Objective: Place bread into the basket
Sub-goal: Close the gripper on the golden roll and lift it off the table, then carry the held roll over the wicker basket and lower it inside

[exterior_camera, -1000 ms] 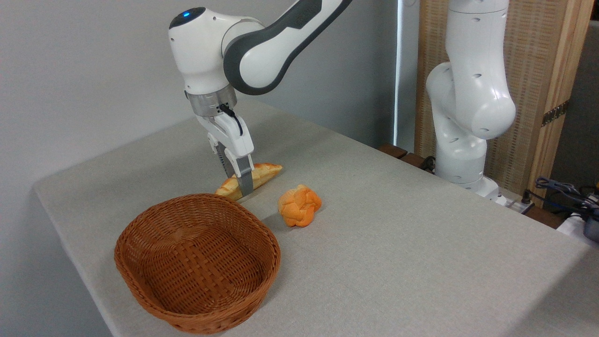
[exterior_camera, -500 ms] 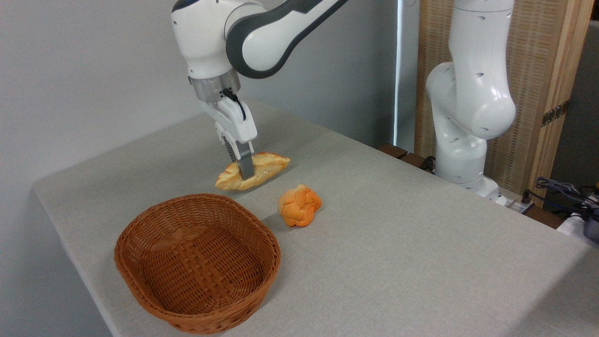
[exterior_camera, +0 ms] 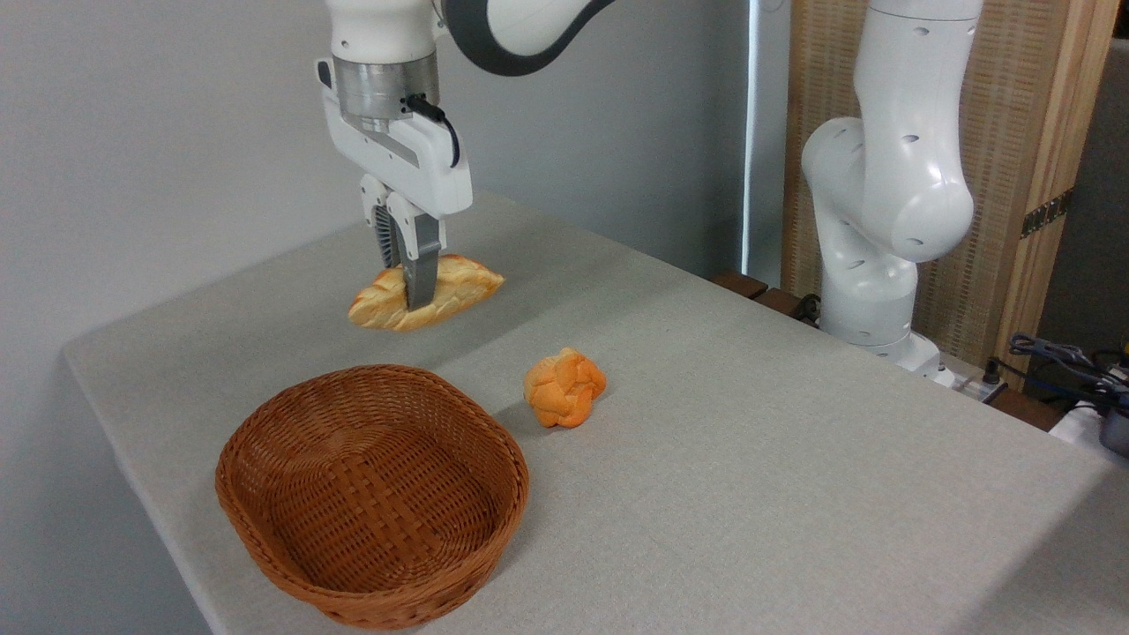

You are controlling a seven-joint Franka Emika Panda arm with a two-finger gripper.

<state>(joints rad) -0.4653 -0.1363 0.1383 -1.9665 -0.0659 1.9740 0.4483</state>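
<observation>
The gripper (exterior_camera: 413, 295) is pointing straight down and pinching the bread (exterior_camera: 428, 292) across its middle, its 2 fingers (exterior_camera: 422, 265) pressed against the loaf's sides. The bread is hanging clear of the table (exterior_camera: 750, 459), roughly level, with its tapered ends sticking out left and right of the fingers. It is sitting above and behind the basket (exterior_camera: 370, 494), not over its opening. The basket is resting on the table near the front left corner, with nothing lying inside it. An orange bun (exterior_camera: 564, 386) is lying on the table just right of the basket's far rim, apart from both basket and bread. The arm's base (exterior_camera: 882, 220) is standing at the table's far right edge.
</observation>
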